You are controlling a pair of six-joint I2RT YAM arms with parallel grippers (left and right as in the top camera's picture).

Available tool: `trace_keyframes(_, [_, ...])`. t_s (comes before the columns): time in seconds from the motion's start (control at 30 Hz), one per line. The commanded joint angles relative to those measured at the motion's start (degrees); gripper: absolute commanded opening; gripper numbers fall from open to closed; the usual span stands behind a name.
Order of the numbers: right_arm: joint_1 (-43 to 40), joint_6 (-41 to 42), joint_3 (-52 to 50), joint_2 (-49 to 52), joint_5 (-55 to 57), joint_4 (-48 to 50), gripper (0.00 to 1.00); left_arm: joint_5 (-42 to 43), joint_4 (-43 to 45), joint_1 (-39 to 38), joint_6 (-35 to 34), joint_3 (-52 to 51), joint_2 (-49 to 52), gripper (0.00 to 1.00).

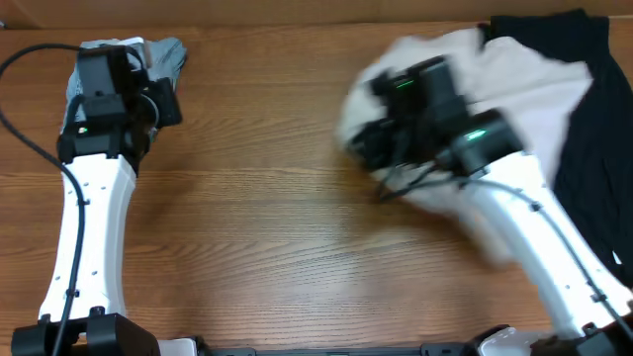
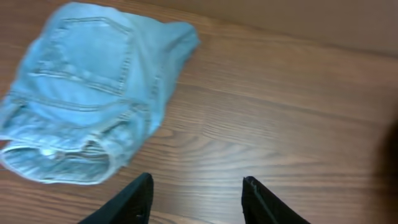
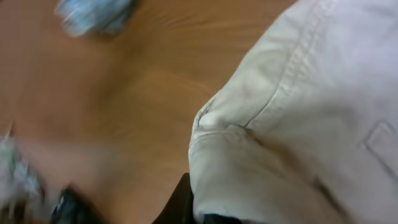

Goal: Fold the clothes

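two shorts (image 1: 539, 94) (image 1: 166, 54), one black garment (image 1: 598, 89), two arms (image 1: 87, 222) (image 1: 539, 222).

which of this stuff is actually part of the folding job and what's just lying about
Part of the job:
- cream shorts
- denim shorts
- black garment

Not part of it:
- wooden table, only the work surface
- black cable by the left arm, part of the rig
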Motion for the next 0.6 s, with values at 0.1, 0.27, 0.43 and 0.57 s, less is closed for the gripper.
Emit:
trace_keyframes(0.1, [17.4,2.3,0.9,4.2,0.3,1.1,0.14,-1.3,0.3,4.5,-0.2,1.5,0.3,0.56])
trace_keyframes(0.27, [21.1,4.5,0.9,4.7,1.4,0.8,0.49,-1.2,0.5,6.0,-0.2,1.5,0.3,0.61])
trace_keyframes(0.43, [13.5,8.5,0.9,1.7,4.7,0.4,0.61,0.2,0.7,6.1,2.0,1.5,0.3,0.71])
trace_keyframes(0.57, [2.8,7.8,0.9,0.3,6.8,0.4,0.66,4.2,0.5,5.6,5.4,1.5,0.3,0.75])
